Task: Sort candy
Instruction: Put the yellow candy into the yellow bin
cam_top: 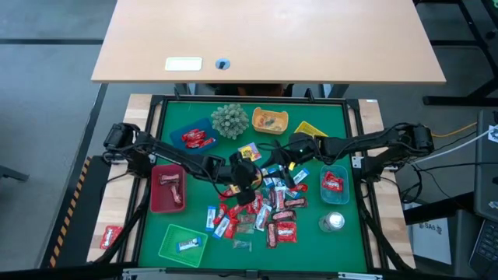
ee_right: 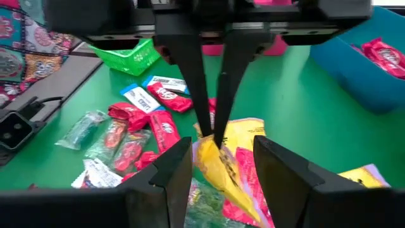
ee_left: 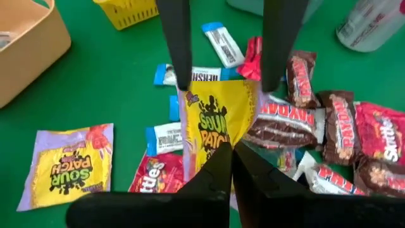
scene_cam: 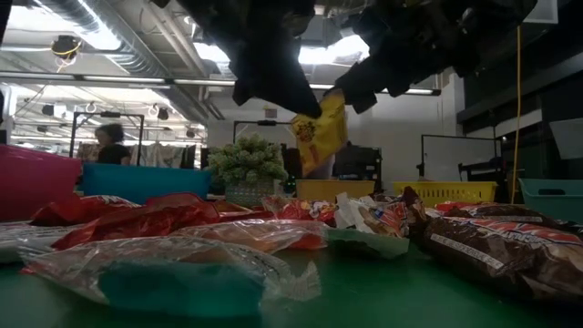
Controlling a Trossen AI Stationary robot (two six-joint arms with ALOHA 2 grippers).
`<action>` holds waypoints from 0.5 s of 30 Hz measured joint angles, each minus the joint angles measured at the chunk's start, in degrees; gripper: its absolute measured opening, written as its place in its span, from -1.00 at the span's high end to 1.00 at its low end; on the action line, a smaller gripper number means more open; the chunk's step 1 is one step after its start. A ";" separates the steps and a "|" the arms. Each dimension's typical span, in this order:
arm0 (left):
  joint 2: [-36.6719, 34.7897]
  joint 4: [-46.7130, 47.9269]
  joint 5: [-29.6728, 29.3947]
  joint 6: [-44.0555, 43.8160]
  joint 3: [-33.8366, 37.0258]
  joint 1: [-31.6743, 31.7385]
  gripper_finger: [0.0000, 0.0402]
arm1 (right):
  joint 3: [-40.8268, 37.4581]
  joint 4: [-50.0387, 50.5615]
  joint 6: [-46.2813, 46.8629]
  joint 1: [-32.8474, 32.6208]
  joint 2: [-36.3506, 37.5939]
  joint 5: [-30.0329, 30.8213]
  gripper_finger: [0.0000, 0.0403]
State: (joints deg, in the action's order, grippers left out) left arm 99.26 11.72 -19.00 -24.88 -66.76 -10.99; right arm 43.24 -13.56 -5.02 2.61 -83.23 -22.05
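Note:
The candy lies in a loose pile (cam_top: 264, 210) on the green mat: red, brown, blue-white and silvery packets. My left gripper (ee_left: 232, 152) is shut on a yellow Sour Patch packet (ee_left: 218, 123), which hangs above the pile (scene_cam: 319, 132). My right gripper (ee_right: 224, 168) is open. Its two fingers (ee_left: 178, 50) stand on either side of the packet's other end. A second Sour Patch packet (ee_left: 66, 164) lies flat on the mat. My left gripper pinches one end of the yellow packet (ee_right: 212, 142) between its two shut fingers, coming at it from above and slanting down. The packet hangs tilted below the fingers, clear of the pile. My right gripper's fingers flank the packet's edges; I cannot tell whether they touch it.
Trays ring the pile: a blue one (cam_top: 194, 134), a tan one (cam_top: 270, 120), a yellow basket (cam_top: 310, 129), a pink one (cam_top: 167, 187), a green one (cam_top: 183, 243) and a light blue one (cam_top: 334, 187). A spiky plant ball (cam_top: 230, 120) stands at the back, a clear container (cam_top: 334, 222) at the right.

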 joint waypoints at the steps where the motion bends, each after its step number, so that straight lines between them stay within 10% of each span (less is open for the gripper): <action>1: 0.01 -0.47 0.01 0.00 0.00 0.10 1.00 | 0.00 0.02 -0.01 0.00 0.01 -0.24 0.17; 15: 0.00 -5.13 -0.19 0.04 0.00 2.48 1.00 | 0.00 2.43 -1.36 0.00 0.01 -1.09 0.17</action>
State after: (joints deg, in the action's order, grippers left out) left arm 99.26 6.59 -19.19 -24.84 -66.76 -8.51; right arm 43.24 -11.13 -6.37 2.61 -83.22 -23.13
